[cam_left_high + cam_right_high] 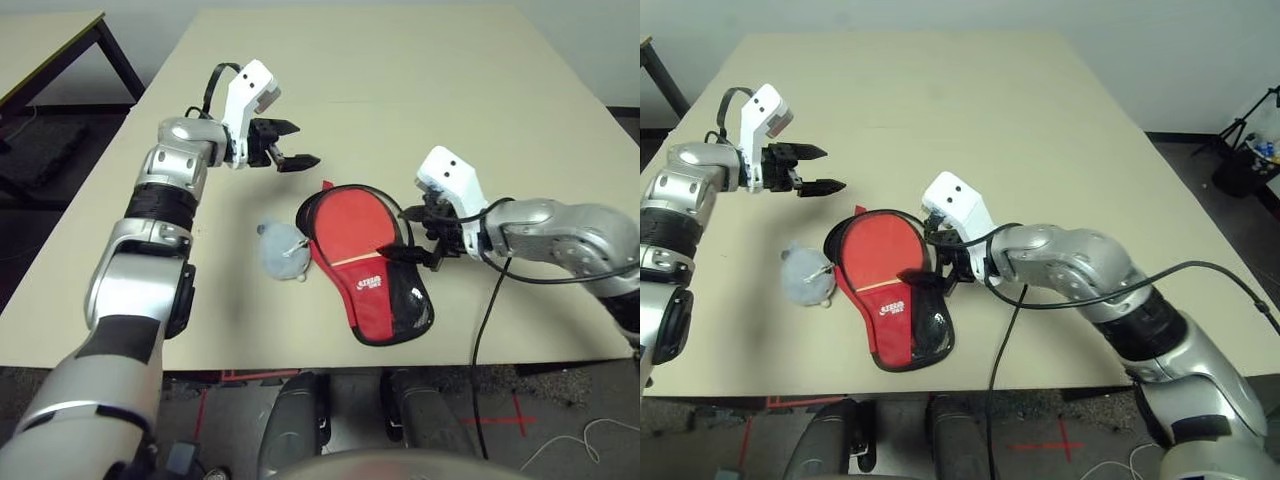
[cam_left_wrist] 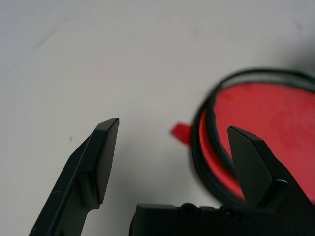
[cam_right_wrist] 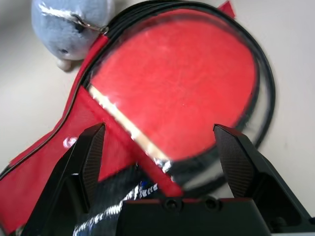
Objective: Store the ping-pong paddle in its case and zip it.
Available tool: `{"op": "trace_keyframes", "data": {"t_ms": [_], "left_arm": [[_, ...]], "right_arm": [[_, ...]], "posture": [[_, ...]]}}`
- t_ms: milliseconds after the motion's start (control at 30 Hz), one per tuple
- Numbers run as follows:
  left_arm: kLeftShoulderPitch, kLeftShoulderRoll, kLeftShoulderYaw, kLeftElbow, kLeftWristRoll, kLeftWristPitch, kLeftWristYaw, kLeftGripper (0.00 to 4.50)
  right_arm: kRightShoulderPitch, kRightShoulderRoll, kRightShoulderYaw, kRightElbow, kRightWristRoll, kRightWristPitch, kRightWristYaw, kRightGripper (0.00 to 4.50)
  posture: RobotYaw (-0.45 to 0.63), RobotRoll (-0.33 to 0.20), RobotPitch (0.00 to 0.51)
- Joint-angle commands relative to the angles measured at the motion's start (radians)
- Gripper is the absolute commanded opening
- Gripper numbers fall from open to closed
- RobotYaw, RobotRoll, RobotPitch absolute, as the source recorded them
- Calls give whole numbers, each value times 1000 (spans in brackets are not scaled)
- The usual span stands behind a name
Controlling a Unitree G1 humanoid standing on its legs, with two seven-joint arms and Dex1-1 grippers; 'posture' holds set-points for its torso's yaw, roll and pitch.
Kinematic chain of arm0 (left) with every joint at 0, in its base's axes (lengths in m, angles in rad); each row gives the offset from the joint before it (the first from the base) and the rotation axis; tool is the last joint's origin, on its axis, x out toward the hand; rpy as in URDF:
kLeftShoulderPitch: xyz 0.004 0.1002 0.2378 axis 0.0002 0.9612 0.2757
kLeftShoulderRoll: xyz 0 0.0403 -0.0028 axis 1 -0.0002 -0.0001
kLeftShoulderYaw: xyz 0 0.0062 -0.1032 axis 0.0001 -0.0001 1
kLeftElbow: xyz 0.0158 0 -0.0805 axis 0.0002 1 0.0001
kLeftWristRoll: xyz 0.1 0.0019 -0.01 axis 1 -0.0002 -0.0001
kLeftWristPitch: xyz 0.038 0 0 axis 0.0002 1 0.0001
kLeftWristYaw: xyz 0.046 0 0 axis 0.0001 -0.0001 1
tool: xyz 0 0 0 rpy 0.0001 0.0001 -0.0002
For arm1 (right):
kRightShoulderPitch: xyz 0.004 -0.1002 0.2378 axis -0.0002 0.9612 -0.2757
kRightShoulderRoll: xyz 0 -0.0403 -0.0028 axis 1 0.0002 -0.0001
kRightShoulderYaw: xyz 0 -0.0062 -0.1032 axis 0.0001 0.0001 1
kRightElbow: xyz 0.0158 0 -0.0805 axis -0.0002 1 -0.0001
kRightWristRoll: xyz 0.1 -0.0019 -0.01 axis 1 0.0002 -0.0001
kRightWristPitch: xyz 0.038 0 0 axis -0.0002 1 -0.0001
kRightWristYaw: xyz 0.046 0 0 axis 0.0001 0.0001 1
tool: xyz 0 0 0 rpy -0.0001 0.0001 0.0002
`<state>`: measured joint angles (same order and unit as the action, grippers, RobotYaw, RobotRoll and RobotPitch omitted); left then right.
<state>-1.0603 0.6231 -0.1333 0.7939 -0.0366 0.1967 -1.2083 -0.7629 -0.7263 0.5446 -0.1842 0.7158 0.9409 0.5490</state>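
Round red rubber ping-pong paddle lay inside the opened red fabric case on the beige surface. Left fingers spread wide, empty; right fingers likewise, over the case.

The case is laid flat on the table, near the front edge. The ping-pong paddle is seated in the case's round far end, inside the unzipped rim. The fish charm is placed on the table at nine o'clock of the case, touching its edge. The left gripper is held above the table at eleven o'clock of the case, apart from it. The right gripper is positioned at three o'clock, just over the case's edge.
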Motion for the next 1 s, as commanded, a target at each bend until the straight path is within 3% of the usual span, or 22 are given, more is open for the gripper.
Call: {"op": "trace_keyframes", "data": {"t_ms": [33,200,700,833,1000], "left_arm": [[49,29,-22,-73,2,37,-67,4500],[69,54,-10,-112,9,72,-67,4500],[75,61,-19,-128,12,93,-76,4500],[85,55,-21,-145,9,106,-78,4500],[97,63,-22,-170,9,121,-88,4500]], "right_arm": [[-13,41,52,47,-108,-8,84,4488],[-21,144,111,125,-236,-13,159,4488],[-51,381,126,295,-458,-72,274,4488],[-55,392,116,309,-498,-87,297,4488],[-102,287,26,259,-504,-58,355,4488]], "posture": [[-47,0,114],[-34,0,114],[-32,0,117],[-34,0,117],[-33,0,119]]}}
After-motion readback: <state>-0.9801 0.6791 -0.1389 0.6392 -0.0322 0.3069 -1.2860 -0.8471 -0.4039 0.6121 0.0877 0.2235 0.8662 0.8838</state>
